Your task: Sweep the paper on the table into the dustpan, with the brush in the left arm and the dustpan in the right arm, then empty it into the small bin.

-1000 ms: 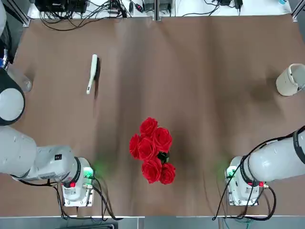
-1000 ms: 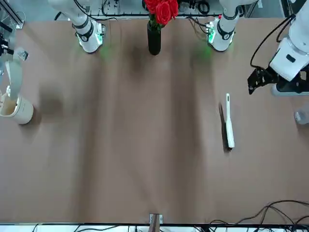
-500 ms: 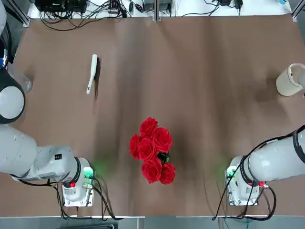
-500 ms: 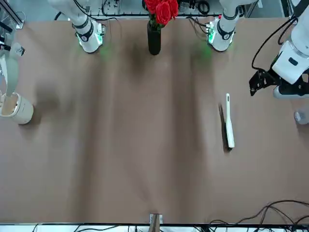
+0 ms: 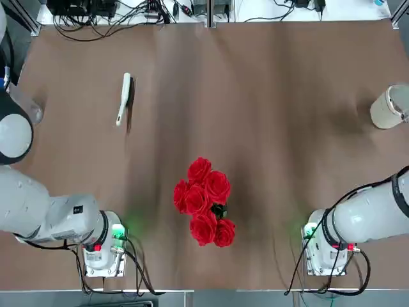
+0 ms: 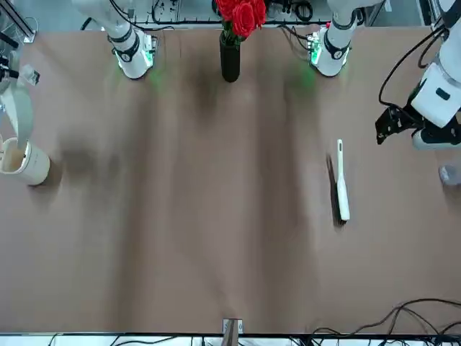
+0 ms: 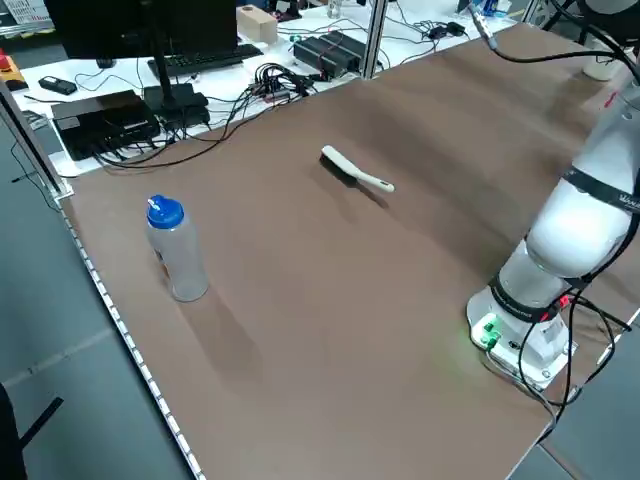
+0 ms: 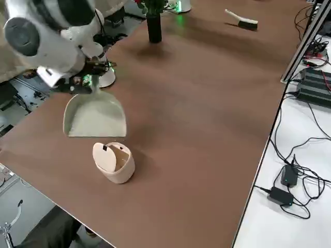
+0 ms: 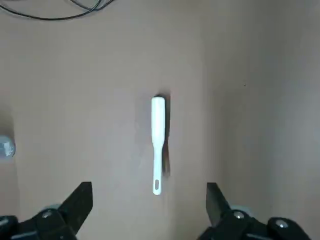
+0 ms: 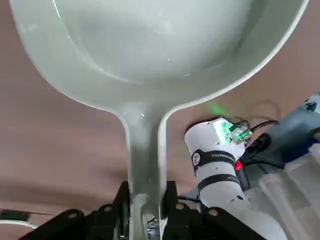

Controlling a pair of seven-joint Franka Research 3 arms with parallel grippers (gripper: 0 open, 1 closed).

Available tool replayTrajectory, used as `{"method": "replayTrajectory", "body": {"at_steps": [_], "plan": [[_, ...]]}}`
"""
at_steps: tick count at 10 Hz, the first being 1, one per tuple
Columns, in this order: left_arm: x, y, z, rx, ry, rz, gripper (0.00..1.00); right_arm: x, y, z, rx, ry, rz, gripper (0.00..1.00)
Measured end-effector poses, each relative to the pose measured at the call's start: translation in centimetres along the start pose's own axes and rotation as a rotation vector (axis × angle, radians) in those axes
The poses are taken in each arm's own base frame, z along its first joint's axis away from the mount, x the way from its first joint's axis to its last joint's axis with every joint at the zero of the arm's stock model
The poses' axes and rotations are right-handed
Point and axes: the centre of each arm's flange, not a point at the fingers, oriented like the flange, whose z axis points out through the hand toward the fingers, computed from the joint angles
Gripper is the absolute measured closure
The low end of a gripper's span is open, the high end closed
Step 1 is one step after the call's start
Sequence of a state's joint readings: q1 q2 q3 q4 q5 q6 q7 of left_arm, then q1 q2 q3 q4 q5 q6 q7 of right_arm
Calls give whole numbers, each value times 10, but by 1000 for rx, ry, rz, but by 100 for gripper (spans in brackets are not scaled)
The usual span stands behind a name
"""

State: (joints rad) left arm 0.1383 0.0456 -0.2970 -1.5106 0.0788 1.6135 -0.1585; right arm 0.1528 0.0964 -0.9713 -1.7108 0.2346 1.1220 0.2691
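A: Right gripper [image 10: 145, 212]?
B: Clenched on handle of pale grey-green plastic dustpan [image 10: 150, 45]; scoop beyond the fingertips, tilted, held above small cream-beige cylindrical bin [image 8: 114, 163].

A: Left gripper [image 9: 149, 210]?
B: Fingers spread wide, grasping nothing. Slim cream hand brush with dark bristles [image 9: 158, 142] flat on matte brown tabletop [image 9: 75, 75], between and beyond the fingertips, apart from both.

A: Paper?
B: Cannot tell.

Top view: small bin [image 5: 391, 107] cut by the frame edge. Dustpan [image 6: 16, 115] partly cropped in front view.
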Motion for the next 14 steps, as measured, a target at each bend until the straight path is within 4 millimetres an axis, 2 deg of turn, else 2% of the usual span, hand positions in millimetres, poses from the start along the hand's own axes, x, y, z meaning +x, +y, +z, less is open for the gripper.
{"method": "replayTrajectory", "body": {"at_steps": [1, 2, 4, 5, 7, 8, 9, 11, 14], "plan": [[0, -8, 1, 3, -13, -6, 0, -13, -22, -8, -24, 19, -45, 67], [-4, -8, 3, 7, -40, -5, 0, -28, -53, -11, -61, 45, -105, 67], [-6, 1, 6, 17, -56, 12, 0, -63, -122, -7, -167, 115, -232, 67], [-4, -1, 10, 17, -64, 10, 0, -82, -157, 0, -206, 157, -301, 67], [1, -8, 20, -26, -89, -11, 0, -110, -210, 21, -278, 216, -412, 67], [4, -22, 23, -59, -94, -42, 0, -126, -235, 34, -317, 245, -467, 67], [6, -36, 24, -76, -92, -65, 0, -143, -256, 44, -337, 269, -519, 67], [9, -49, 23, -79, -78, -88, 0, -169, -282, 52, -366, 293, -690, 67], [10, -75, 23, -77, -73, -133, 0, -190, -316, 71, -497, 332, -1082, 67]]}}
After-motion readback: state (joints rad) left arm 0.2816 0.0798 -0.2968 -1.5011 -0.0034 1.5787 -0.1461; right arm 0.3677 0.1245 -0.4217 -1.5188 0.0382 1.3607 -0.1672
